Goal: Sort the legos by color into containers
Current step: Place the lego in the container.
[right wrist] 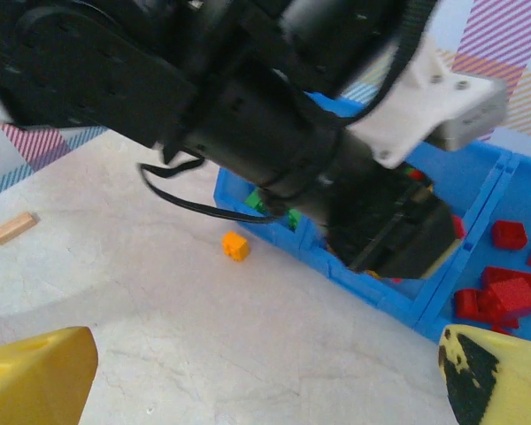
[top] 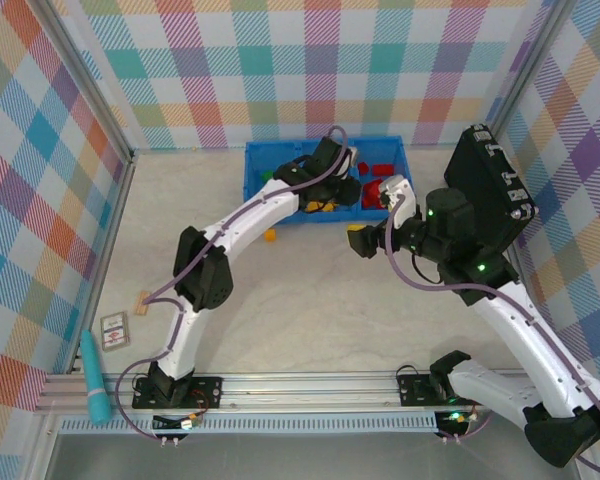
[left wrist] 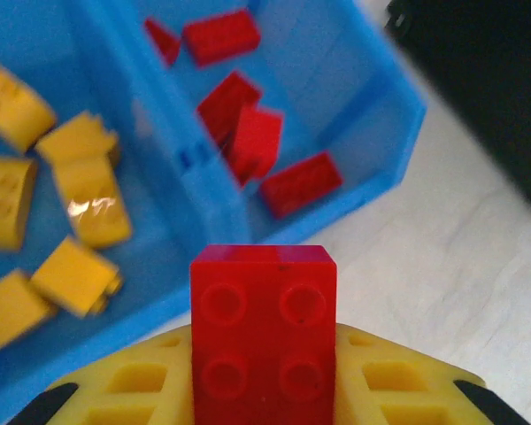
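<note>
A red brick [left wrist: 264, 341] was held clenched in the left gripper's [left wrist: 264, 390] jaws over the tray [left wrist: 405, 115], beside its red compartment [left wrist: 336, 80]. The right gripper's [right wrist: 265, 376] jaws were spread open, near the tray.

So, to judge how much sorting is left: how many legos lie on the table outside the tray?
1: a yellow-orange brick on the table just outside the blue tray, by its near-left corner. A red brick sits in the left gripper. The arms may hide others.

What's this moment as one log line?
left tool shut on red brick | right tool open, empty | orange brick on table near blue tray
</note>
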